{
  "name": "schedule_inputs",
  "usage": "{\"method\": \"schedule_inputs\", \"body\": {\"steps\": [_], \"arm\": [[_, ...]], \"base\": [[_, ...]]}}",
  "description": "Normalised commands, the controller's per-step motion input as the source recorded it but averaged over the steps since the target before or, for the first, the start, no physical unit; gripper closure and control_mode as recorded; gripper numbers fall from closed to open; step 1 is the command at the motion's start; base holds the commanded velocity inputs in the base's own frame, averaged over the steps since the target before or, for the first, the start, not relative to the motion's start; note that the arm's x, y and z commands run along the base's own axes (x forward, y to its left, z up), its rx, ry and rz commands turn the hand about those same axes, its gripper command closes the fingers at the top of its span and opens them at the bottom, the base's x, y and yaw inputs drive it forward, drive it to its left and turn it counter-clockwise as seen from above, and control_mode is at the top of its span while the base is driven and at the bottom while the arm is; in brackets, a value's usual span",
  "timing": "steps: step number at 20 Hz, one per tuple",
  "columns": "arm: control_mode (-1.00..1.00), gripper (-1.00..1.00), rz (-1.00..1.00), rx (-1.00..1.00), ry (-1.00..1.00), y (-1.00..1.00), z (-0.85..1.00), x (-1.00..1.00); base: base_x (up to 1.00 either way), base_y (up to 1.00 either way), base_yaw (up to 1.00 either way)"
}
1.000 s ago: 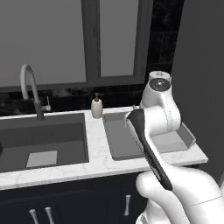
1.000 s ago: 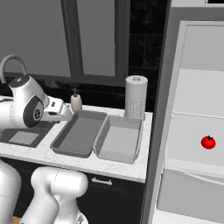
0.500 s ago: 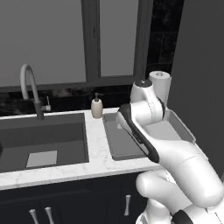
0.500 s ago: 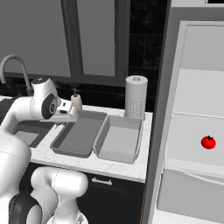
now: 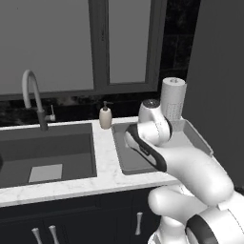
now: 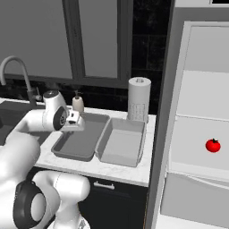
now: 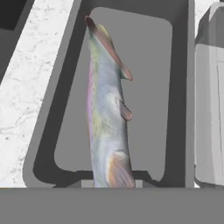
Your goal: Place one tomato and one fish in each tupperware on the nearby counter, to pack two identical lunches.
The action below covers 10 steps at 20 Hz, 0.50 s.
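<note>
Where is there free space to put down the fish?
The darker tray's floor is bare under the fish. The lighter tray beside it is bare too. The strip around the soap bottle and paper roll is crowded.

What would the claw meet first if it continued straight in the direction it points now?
Probably the floor of the darker tray. The claw is shut on a fish that points down into this tray, so the fish's tip would touch first; how far is unclear.
</note>
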Motion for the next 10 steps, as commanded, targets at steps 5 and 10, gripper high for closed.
{"method": "schedule_inputs", "body": {"steps": [5, 10], "arm": [[-1.0, 1.0, 0.0, 0.0, 0.0, 0.0, -0.44, 0.22], [-1.0, 1.0, 0.0, 0.0, 0.02, 0.0, -0.41, 0.05]], "base": [[0.0, 0.0, 0.0], [0.0, 0.0, 0.0]]}}
